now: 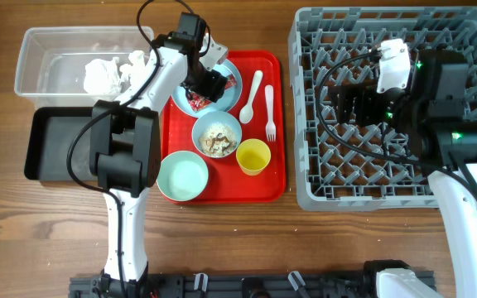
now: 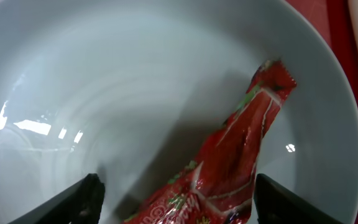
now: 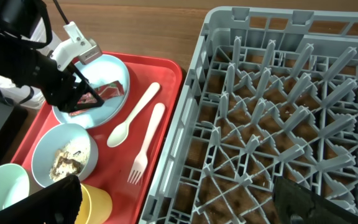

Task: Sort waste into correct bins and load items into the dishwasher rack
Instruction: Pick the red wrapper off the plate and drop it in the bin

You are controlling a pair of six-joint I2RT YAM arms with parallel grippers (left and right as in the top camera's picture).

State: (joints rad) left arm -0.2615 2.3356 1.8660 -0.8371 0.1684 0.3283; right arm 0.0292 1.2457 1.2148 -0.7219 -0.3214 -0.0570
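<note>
My left gripper (image 1: 208,85) (image 2: 178,200) is open low over the light blue plate (image 1: 233,68) (image 2: 104,93), its jaws on either side of the red snack wrapper (image 2: 241,143) (image 3: 110,91) lying on it. Beside the plate lie a white spoon (image 1: 252,85) and fork (image 1: 269,112). The pale blue bowl (image 1: 217,134) holds food scraps. The mint green bowl (image 1: 182,176) and yellow cup (image 1: 253,156) stand at the front. My right gripper (image 1: 346,108) (image 3: 179,205) is open and empty above the grey dishwasher rack (image 1: 305,165) (image 3: 197,81).
All the dishes sit on a flat red serving tray (image 1: 263,186). At the left, the clear tub (image 1: 36,58) holds crumpled white tissue (image 1: 102,74). The black tray (image 1: 52,145) lies in front of it, partly under the left arm.
</note>
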